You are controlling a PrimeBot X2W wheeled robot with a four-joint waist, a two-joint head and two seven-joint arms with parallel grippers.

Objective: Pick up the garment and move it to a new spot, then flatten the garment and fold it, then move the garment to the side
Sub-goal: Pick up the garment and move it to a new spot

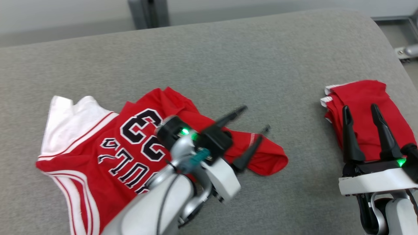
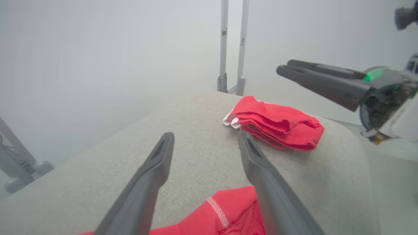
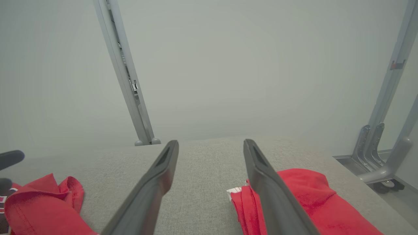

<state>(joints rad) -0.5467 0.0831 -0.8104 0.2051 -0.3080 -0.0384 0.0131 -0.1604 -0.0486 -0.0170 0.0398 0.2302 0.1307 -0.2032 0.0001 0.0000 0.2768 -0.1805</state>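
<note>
A red basketball jersey [image 1: 107, 156] with a black "33" and white trim lies rumpled on the left of the grey padded table [image 1: 228, 65]. My left gripper [image 1: 256, 118] hovers over the jersey's right end, open, with nothing between its fingers. In the left wrist view the left gripper [image 2: 205, 135] spreads above the jersey's red hem [image 2: 228, 212]. My right gripper [image 1: 359, 107] stands open at the lower right, apart from the jersey. The right gripper [image 3: 211, 143] holds nothing, and the jersey [image 3: 42, 202] shows at the lower left of its wrist view.
A second red garment [image 1: 359, 93], folded with white edging, lies near the table's right edge under my right gripper's fingers; it also shows as a folded stack [image 2: 277, 122] and beside the right finger [image 3: 310, 192]. Grey metal frame posts [image 3: 124, 71] stand beyond the table.
</note>
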